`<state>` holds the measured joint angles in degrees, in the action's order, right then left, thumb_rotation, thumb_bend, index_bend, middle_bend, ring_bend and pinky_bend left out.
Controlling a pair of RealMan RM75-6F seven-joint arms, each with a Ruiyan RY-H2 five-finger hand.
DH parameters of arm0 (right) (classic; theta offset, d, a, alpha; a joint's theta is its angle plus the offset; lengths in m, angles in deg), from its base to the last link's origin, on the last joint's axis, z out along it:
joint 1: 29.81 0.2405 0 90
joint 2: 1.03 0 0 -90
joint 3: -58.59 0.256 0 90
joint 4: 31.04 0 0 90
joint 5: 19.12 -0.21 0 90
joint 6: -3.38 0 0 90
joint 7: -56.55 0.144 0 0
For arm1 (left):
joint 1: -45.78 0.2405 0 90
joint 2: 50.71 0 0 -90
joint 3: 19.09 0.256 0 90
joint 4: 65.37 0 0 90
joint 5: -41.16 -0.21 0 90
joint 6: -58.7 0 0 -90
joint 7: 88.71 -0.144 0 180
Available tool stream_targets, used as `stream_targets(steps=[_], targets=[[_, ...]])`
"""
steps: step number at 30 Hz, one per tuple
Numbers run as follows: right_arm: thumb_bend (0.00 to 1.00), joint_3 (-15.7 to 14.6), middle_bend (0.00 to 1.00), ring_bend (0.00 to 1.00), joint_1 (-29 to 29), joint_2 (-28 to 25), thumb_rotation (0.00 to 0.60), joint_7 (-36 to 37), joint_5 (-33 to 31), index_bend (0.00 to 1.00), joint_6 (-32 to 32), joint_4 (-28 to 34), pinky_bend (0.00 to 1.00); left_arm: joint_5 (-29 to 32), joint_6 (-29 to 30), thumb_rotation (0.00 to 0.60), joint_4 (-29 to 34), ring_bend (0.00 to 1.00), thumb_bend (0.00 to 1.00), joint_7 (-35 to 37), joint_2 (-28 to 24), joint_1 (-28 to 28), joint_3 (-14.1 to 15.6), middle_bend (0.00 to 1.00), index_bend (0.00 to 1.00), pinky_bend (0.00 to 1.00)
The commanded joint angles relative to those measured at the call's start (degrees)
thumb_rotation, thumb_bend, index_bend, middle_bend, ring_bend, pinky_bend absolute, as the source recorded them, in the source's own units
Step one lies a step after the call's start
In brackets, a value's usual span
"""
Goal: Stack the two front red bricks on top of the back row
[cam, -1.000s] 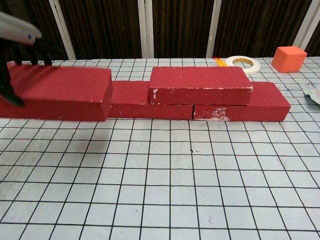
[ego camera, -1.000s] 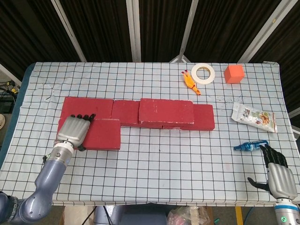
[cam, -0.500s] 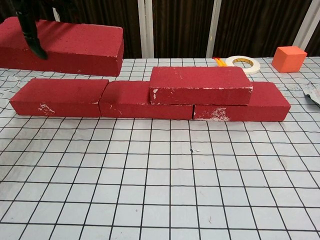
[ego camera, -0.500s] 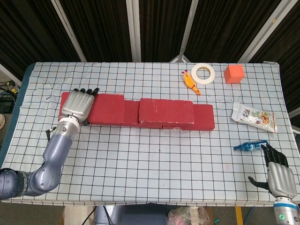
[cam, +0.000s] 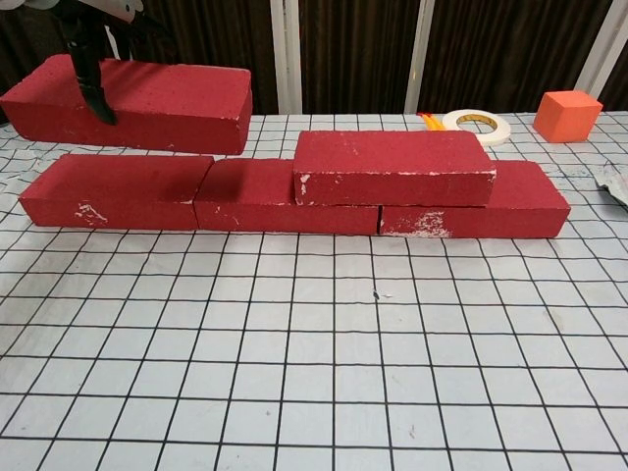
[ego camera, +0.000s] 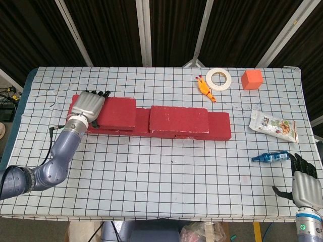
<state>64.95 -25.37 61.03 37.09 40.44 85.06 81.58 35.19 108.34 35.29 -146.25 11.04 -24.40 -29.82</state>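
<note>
The left hand (ego camera: 87, 105) grips a red brick (cam: 132, 93) by its left end, fingers (cam: 93, 83) over the far edge and thumb down the near face. In the chest view this brick hangs in the air, tilted slightly, just above the left part of the back row (cam: 285, 196) and not touching it. The back row is a line of red bricks lying end to end on the desk (ego camera: 166, 171), which wears a white cloth with a black grid. A second stacked brick (cam: 392, 167) already lies flat on the row, right of the held brick and straddling a joint between two lower bricks (its near face flush with theirs).

The right hand (ego camera: 305, 184) hovers at the near right corner of the desk, well apart from the row, fingers loosely spread and holding nothing. Just beyond it lies a small blue bottle (ego camera: 270, 157) on its side. Further back from the bottle sits a snack packet (ego camera: 274, 126). Behind the row's right end are a yellow rubber chicken (ego camera: 204, 88), a roll of white tape (ego camera: 218, 78) just beside it, and an orange cube (ego camera: 252, 79) to the tape's right.
</note>
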Motion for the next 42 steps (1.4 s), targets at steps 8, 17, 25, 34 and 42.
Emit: stream_targets(steps=[8,17,25,34,42], targets=[[0.18,0.6,0.0,0.0,0.5,0.6,0.6,-1.4,-2.2,0.05,0.4,-0.2,0.0,1.4,-3.7,0.6,-5.9,0.21,0.0,2.9,2.8,-2.5,3.4,0.28,0.1,0.19],[0.18,0.8,0.0,0.0,0.6,0.5,0.6,-1.0,-2.7,0.05,0.4,-0.5,0.0,2.7,-4.1,0.6,-8.3,0.21,0.0,4.5,4.9,-4.9,5.4,0.26,0.09,0.17],[0.18,1.0,0.0,0.0,0.8,0.6,0.6,-0.9,-3.2,0.05,0.4,-0.7,0.0,2.4,-4.5,0.6,-11.6,0.21,0.0,5.3,8.0,-6.3,6.6,0.26,0.1,0.16],[0.18,1.1,0.0,0.0,1.1,0.8,0.6,-1.3,-3.9,0.05,0.4,-1.0,0.0,0.8,-5.4,0.6,-15.2,0.2,0.0,7.2,11.4,-7.2,7.2,0.25,0.1,0.15],[0.18,1.2,0.0,0.0,1.2,1.0,0.6,-1.6,-4.4,0.04,0.6,-1.1,0.0,0.6,-6.1,0.6,-16.9,0.2,0.0,8.0,13.1,-7.8,8.2,0.25,0.1,0.15]])
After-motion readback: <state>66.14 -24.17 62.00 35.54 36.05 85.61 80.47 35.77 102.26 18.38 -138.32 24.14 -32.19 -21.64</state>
